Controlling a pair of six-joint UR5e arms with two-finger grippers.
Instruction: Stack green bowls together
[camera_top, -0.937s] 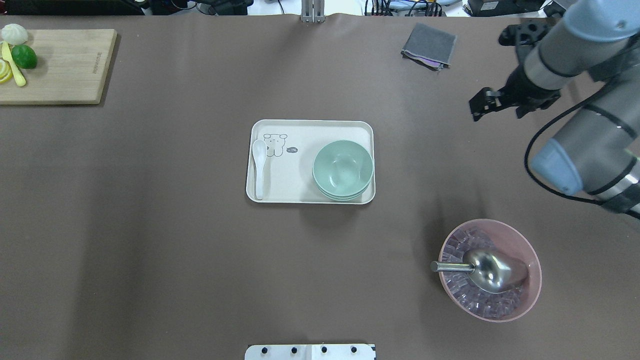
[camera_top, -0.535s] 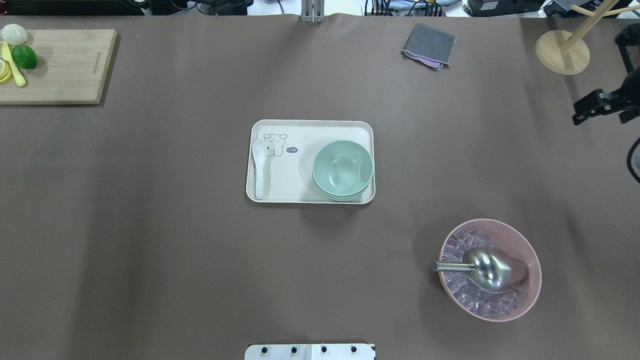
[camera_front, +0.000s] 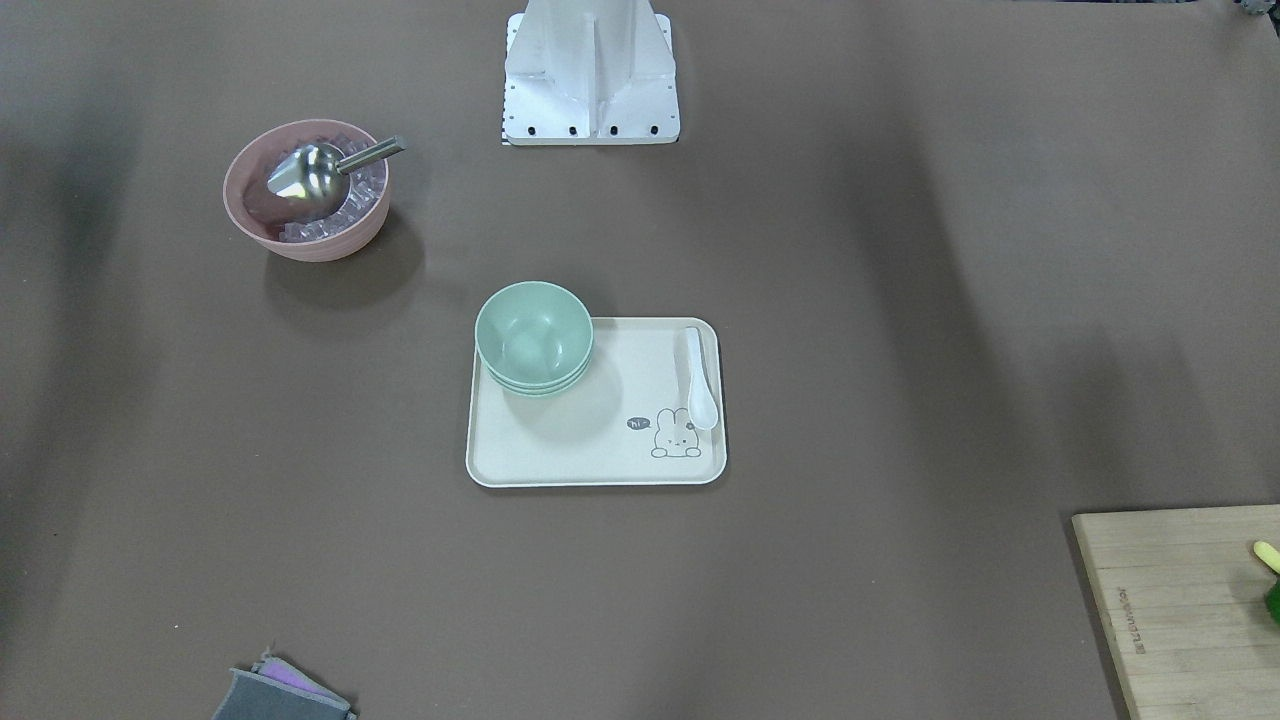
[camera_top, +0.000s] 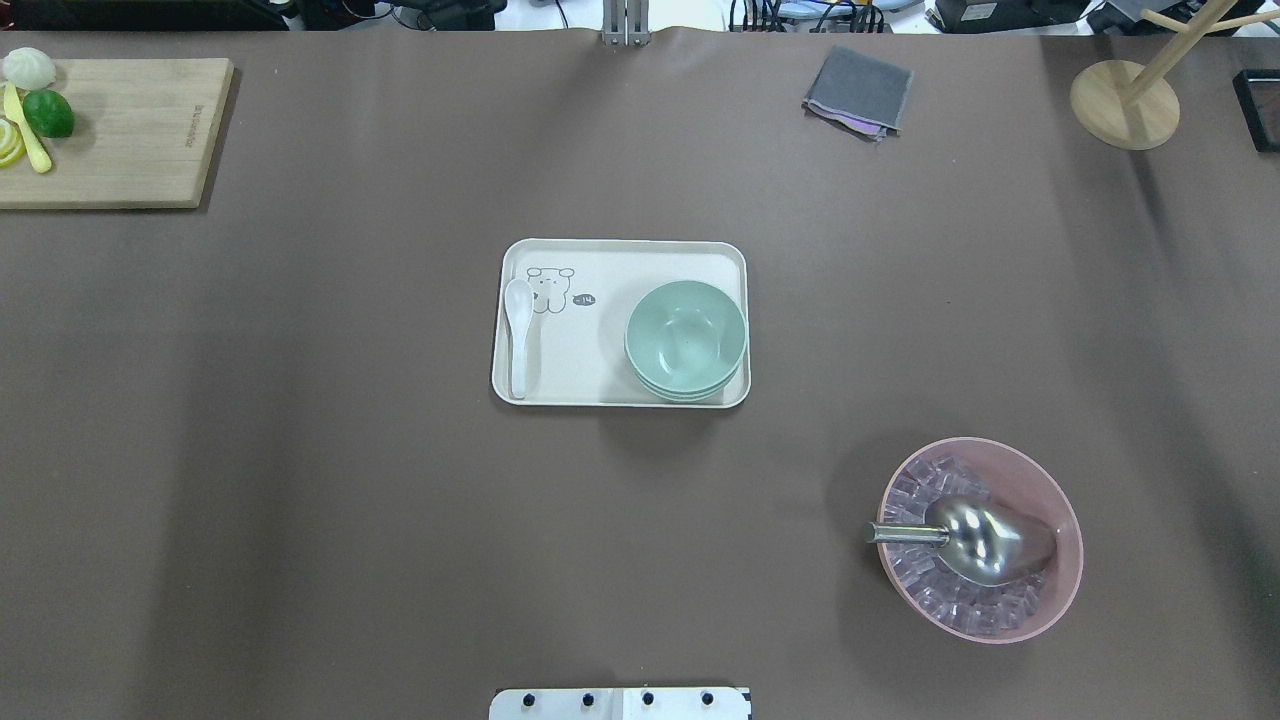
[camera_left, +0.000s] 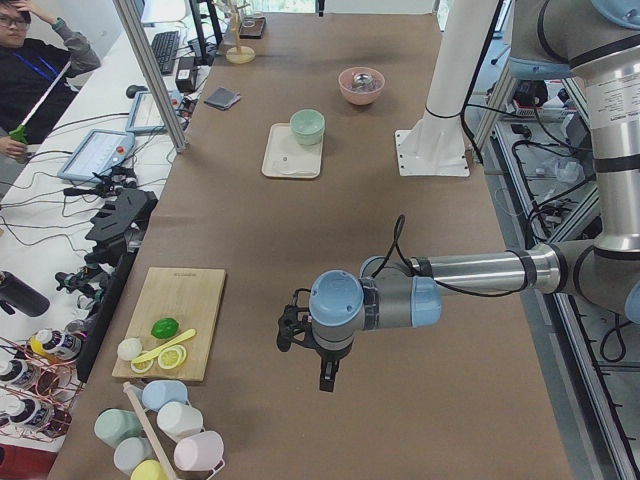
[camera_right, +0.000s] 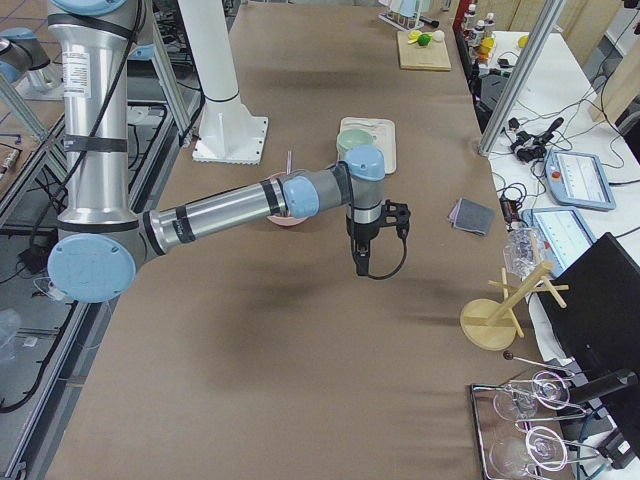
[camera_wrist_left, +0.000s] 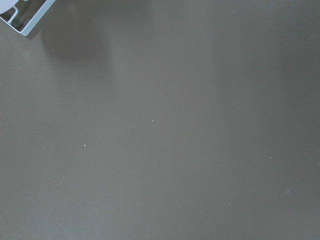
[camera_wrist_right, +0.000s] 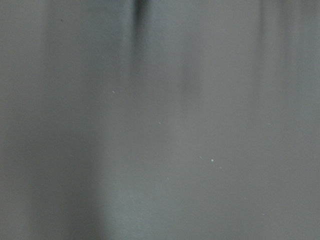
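The green bowls (camera_top: 685, 338) sit nested in one stack on the right part of a cream tray (camera_top: 590, 350). The stack also shows in the front view (camera_front: 533, 335) and the left side view (camera_left: 307, 125). No gripper touches it. My left gripper (camera_left: 326, 380) shows only in the left side view, hanging over bare table far from the tray; it is open. My right gripper (camera_right: 361, 268) shows only in the right side view, over bare table beside the tray; it is open too. Both wrist views show brown table cover, the left one also the corner of a light-coloured rack.
A white spoon (camera_top: 518, 335) lies on the tray's left side. A pink bowl (camera_top: 1060, 590) with ice and a metal scoop (camera_top: 975, 540) stands front right. A cutting board (camera_top: 130, 130) with fruit is far left, a grey cloth (camera_top: 858, 92) and a wooden stand (camera_top: 1125, 105) at the back right.
My right arm has swung out to the right and left the overhead view. The bowl stack and the tray have not moved.
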